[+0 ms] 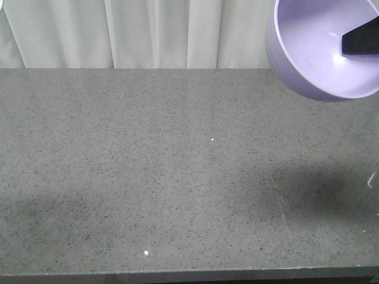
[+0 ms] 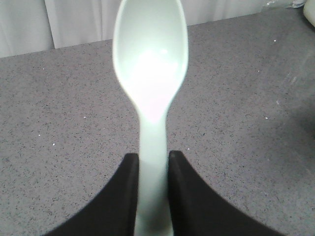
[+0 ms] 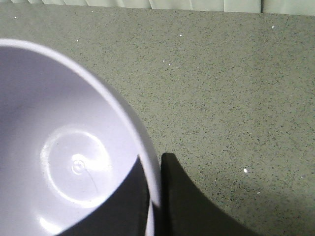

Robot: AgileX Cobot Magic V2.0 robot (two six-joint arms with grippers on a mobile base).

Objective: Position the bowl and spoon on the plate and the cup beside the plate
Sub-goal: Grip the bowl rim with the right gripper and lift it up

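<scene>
**A:** Look at the left fingers (image 2: 129, 172), clamped tight on the spoon (image 2: 150, 64) by its handle, scoop pointing away over the speckled grey worktop (image 2: 59, 123)!

**B:** And the right fingers (image 3: 187, 206) pinch the bowl (image 1: 314, 65) by its rim, one inside, one outside. It's tilted, up at the far right.

Left hand (image 2: 153, 158); right hand (image 3: 156, 164); both clenched
</scene>
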